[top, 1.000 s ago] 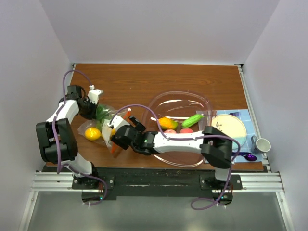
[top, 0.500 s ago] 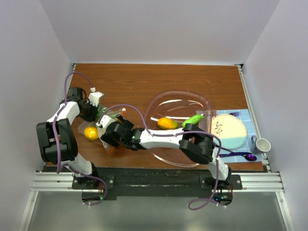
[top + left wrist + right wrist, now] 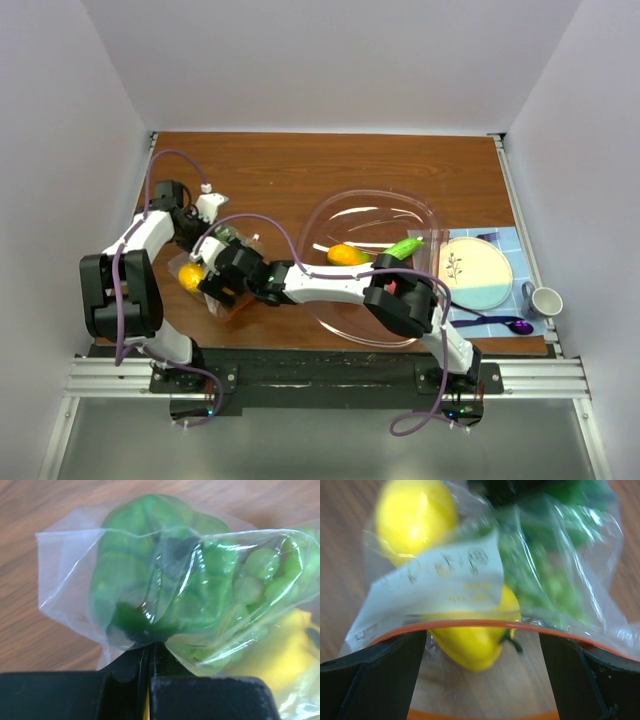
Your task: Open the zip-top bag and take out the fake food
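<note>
Bag's place: the zip-top bag [image 3: 190, 262] lies on the table [image 3: 300, 170], at 9 o'clock of the clear bowl [image 3: 420, 215] and near the table's left edge.
Bag and left gripper: the left gripper [image 3: 149, 652] is pinched tight on the clear plastic of the bag's closed end. In the top view that is the bag's 12 o'clock end.
Bag and right gripper: the right gripper [image 3: 480, 645] is over the bag's 5 o'clock end with its jaws spread wide. The red-orange zip strip [image 3: 470, 624] runs across from one finger to the other. Whether the fingers touch the plastic cannot be told.
Fake food: the fake food [image 3: 160, 590] inside the bag is green at the left gripper's end and yellow [image 3: 415, 515] toward the mouth. An orange piece [image 3: 347, 255] and a green piece [image 3: 403, 247] lie in the bowl.
Change over the last second: the right gripper has travelled toward 9 o'clock, from beside the bag to over it, and its elbow has followed across the bowl. The left gripper has drawn a little toward 4 o'clock. The pink-red pieces seen earlier in the bowl are now behind the arm.
Left arm: the left arm [image 3: 130, 250] is folded along the table's left edge, with its wrist turned toward 4 o'clock.
Right arm: the right arm [image 3: 330, 285] is stretched low toward 9 o'clock, crossing the bowl's near rim.
</note>
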Action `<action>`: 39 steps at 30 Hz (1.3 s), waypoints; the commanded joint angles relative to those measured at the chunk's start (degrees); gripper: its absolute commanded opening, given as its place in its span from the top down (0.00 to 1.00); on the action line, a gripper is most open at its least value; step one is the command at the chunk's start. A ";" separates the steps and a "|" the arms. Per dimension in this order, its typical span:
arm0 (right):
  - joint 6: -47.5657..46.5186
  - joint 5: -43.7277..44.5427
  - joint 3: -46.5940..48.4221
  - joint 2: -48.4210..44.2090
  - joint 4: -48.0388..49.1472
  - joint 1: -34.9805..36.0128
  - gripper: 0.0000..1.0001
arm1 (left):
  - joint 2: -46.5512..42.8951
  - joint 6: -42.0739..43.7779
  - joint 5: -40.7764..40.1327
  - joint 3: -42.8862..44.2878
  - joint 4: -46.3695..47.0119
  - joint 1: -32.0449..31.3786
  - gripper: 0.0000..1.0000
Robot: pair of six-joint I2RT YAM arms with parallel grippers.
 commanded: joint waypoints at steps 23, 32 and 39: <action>7.65 -7.46 -19.01 -13.27 11.90 0.43 0.61 | -3.00 -1.53 -3.17 -3.67 -0.46 -3.00 1.00; 6.77 -3.07 -24.46 -27.78 8.41 0.43 0.77 | -2.30 -1.09 -7.66 -3.67 2.71 -1.16 1.00; 7.88 15.55 -31.31 -38.95 1.90 -5.08 0.76 | -2.21 -1.27 -5.29 -3.23 1.48 0.08 1.00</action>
